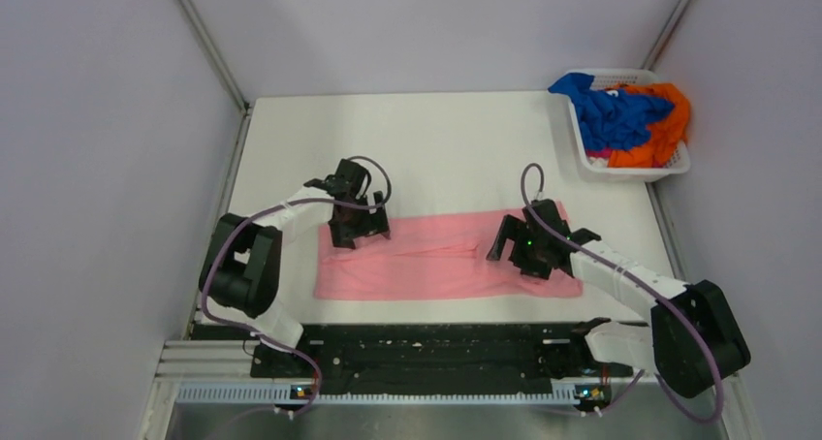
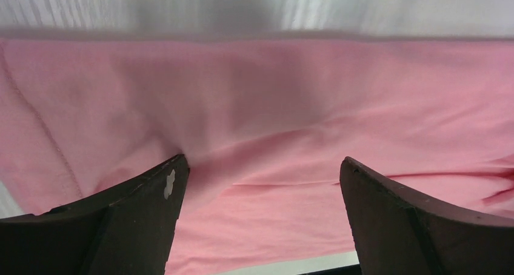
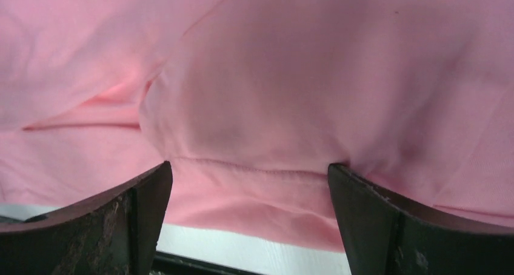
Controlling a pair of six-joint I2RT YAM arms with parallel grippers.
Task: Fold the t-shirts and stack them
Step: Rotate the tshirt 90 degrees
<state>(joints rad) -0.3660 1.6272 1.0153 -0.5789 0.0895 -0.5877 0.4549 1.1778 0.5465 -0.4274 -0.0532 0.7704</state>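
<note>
- The soft light pink cotton t-shirt [image 1: 436, 261] lies flat on the white table [image 1: 446, 149] as a long strip running left to right.
- The left gripper [image 1: 357, 229] is down on its far-left part and the right gripper [image 1: 533, 256] on its right end, so each arm gets one end.
- Both have their fingers spread wide over the cloth, nothing pinched.

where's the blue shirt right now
In the top view the blue shirt lies bunched in the white basket at the far right corner of the table, with the orange shirt against its right side.
</note>
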